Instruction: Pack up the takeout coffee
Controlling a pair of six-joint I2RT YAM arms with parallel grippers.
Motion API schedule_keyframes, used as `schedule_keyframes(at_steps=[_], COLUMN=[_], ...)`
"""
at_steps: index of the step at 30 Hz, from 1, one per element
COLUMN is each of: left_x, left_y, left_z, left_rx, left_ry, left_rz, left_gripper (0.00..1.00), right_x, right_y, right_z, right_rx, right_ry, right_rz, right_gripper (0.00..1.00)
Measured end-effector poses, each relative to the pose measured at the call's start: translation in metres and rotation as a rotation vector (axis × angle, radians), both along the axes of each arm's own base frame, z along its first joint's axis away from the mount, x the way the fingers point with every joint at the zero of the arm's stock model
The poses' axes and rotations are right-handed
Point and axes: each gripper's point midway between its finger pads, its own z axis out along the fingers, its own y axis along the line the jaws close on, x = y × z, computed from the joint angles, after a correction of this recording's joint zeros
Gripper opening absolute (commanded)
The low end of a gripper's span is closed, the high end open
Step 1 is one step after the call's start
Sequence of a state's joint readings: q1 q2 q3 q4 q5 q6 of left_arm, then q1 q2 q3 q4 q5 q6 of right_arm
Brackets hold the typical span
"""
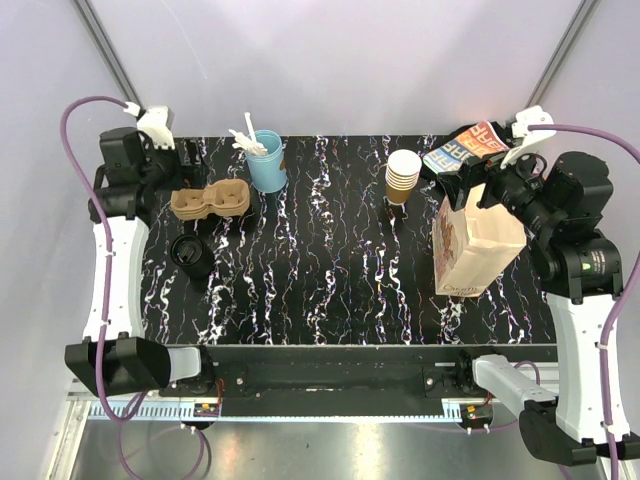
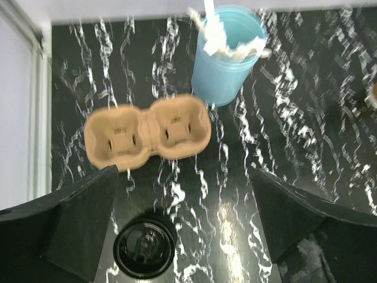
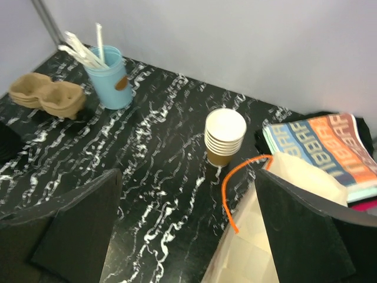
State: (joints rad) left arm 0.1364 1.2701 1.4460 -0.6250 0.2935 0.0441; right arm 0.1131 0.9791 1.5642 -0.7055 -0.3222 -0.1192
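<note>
Separating one cup cleanly looks like the job: no single takeout coffee cup stands alone, only a nested stack (image 1: 403,175) a little right of centre on the tabletop (image 1: 330,270), near the paper bag (image 1: 475,245). Left hand (image 2: 184,174) and right hand (image 3: 187,177) both gape, empty. Pinch only the top rim, lifting straight up.

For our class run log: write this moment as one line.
left gripper open, empty | right gripper open, empty, by bag | cups stacked
</note>
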Motion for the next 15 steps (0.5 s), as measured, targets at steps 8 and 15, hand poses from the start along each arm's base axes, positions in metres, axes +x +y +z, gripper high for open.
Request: schedule_keyframes(at_steps=[8, 15], left_x=[-0.003, -0.005], left_y=[-0.004, -0.002], left_z=[-0.034, -0.061], left_rx=[0.023, 0.054], left_ry=[0.077, 0.122], left_rz=[0.009, 0.022], left_gripper=[0.99, 0.99], right_x=[0.018, 0.017], right_y=[-0.025, -0.049], right_z=[-0.033, -0.058], right_rx=[-0.053, -0.108], right_ry=[0.064, 0.103], right_rz=[-0.146, -0.270], right_gripper=[1.00, 0.97])
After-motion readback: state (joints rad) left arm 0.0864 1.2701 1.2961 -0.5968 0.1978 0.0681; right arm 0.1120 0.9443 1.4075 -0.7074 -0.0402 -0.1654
